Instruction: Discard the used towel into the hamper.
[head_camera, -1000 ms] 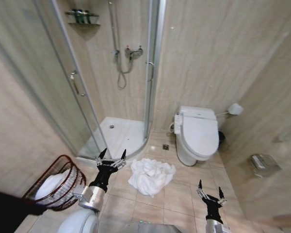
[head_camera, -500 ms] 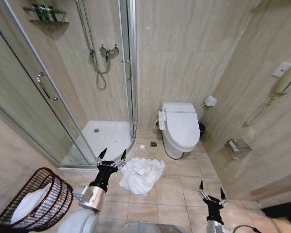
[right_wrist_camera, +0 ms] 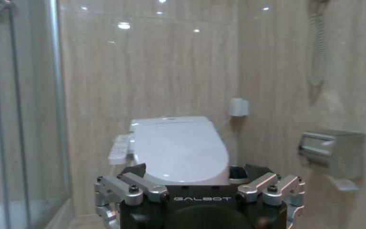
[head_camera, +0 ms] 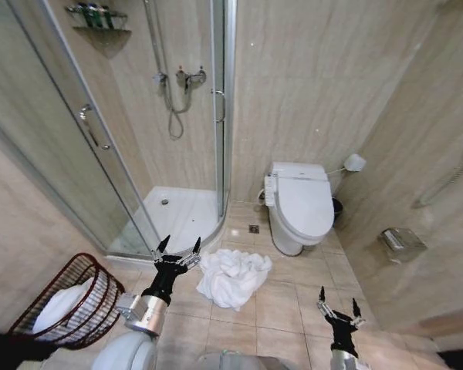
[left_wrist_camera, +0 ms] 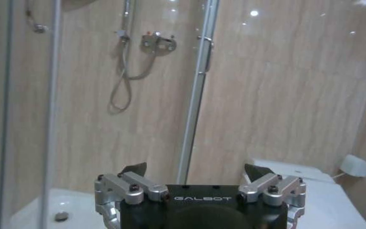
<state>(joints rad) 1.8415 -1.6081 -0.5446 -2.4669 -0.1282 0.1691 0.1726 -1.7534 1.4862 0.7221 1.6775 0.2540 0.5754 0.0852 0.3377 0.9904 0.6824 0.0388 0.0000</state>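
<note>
The shower [head_camera: 150, 131] takes up the far left of the bathroom, its glass door curving round a white tray. Right of the shower stands the toilet [head_camera: 302, 204], lid down, against the back wall. The hamper [head_camera: 65, 301] sits on the floor in front of the shower and to its left, already holding some white cloth. The towel [head_camera: 231, 276] lies crumpled on the tiles just in front of the shower's curved edge, between hamper and toilet, well apart from the hamper.

The left gripper [head_camera: 177, 250] is raised just beside the towel's left edge, jaws apart and empty. The right gripper [head_camera: 337, 305] hangs low, in front of the toilet and farther from the shower, jaws likewise apart and empty.

The step in hand looks like the approach: nothing is grasped yet. The next move calls for bringing the left gripper down onto the heap and pinching a thick fold, since loose cloth may trail or slip.

The head view alone gives the towel and hamper on the floor. The left wrist view looks over its gripper [left_wrist_camera: 199, 179] at the shower's hose and mixer; the right wrist view looks over its gripper [right_wrist_camera: 199, 177] at the toilet and a paper holder [right_wrist_camera: 331, 150] on the wall right of it.
</note>
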